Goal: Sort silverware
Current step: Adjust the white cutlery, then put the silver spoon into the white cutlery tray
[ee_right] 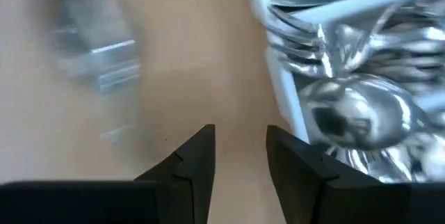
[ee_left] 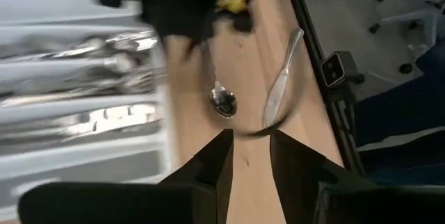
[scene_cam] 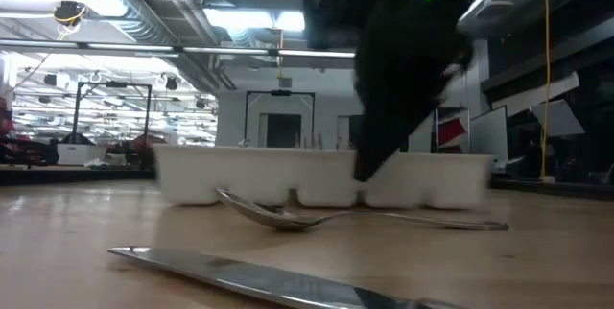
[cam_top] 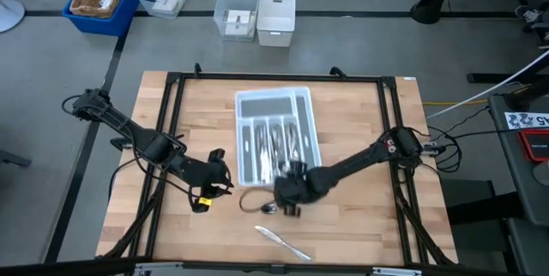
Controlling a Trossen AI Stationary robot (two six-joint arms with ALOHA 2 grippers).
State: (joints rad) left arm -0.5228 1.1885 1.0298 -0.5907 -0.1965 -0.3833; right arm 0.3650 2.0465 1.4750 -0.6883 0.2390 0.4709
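Silver pieces already fill the slots of the white tray point(cam_top: 276, 105) at the middle of your worktop point(cam_top: 360, 225): most of the silverware point(cam_top: 274, 143) lies there, packed lengthwise. Two pieces are left out on the wood. A spoon point(cam_top: 267, 209) sits just off the tray's near end, bowl up in your low view point(scene_cam: 278, 217), and a knife point(cam_top: 283, 242) lies farther toward the front edge point(scene_cam: 269, 278).

Your right gripper point(cam_top: 292, 199) hangs just off the tray's near end, beside the spoon. Its fingers point(ee_right: 191, 161) stand apart with bare wood between them, pinching nothing.

Your left gripper point(cam_top: 216, 177) waits to the left of the tray, pointed toward the spoon point(ee_left: 223, 101) and knife point(ee_left: 281, 85). Its fingers point(ee_left: 215, 161) are also spread and hold nothing.
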